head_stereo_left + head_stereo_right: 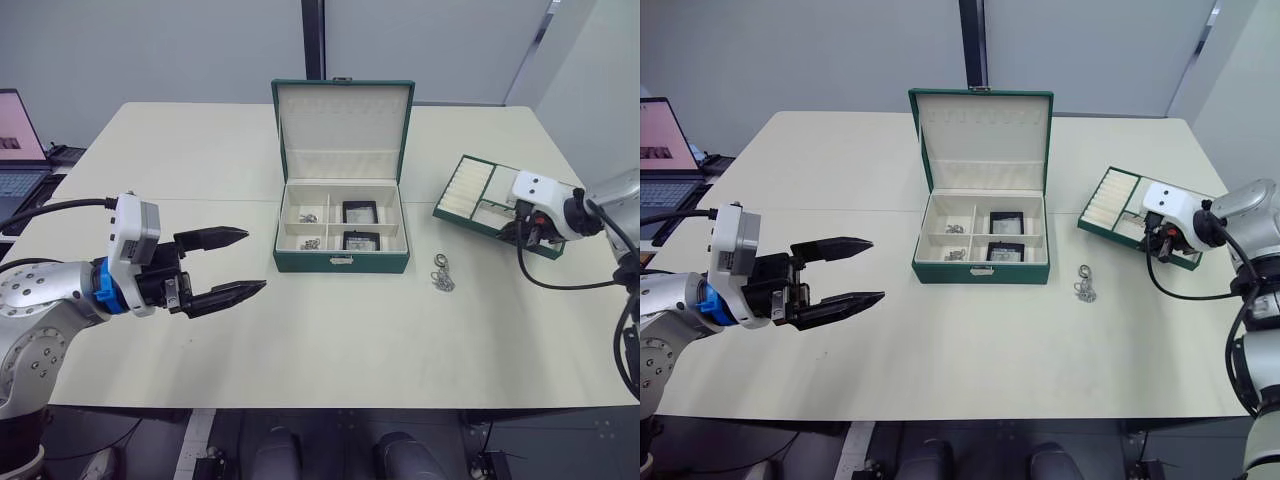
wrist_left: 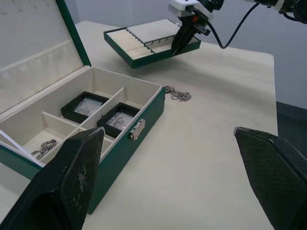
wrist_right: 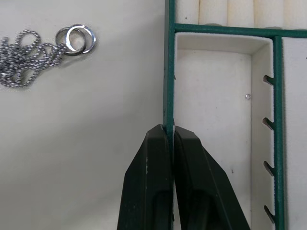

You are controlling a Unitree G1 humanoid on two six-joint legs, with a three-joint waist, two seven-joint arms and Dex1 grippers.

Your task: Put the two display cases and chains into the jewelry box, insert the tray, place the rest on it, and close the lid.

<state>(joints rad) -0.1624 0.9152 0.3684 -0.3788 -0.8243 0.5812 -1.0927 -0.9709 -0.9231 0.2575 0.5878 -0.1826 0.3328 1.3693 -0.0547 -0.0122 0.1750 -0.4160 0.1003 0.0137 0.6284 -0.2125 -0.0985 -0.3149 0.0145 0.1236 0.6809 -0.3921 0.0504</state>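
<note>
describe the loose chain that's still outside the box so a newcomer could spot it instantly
Start at the open green jewelry box in the middle of the table. Look just off its front corner on the robot's right, toward the green tray that the right claw pinches by its wall. The loose chain is a small silver tangle with ring clasps on the bare tabletop; the other chains lie in box compartments.

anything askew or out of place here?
The tray is tipped: the right gripper pinches its wall and one end is raised off the table, seen in the left wrist view. A chain cluster lies loose beside the box. No damage visible.
</note>
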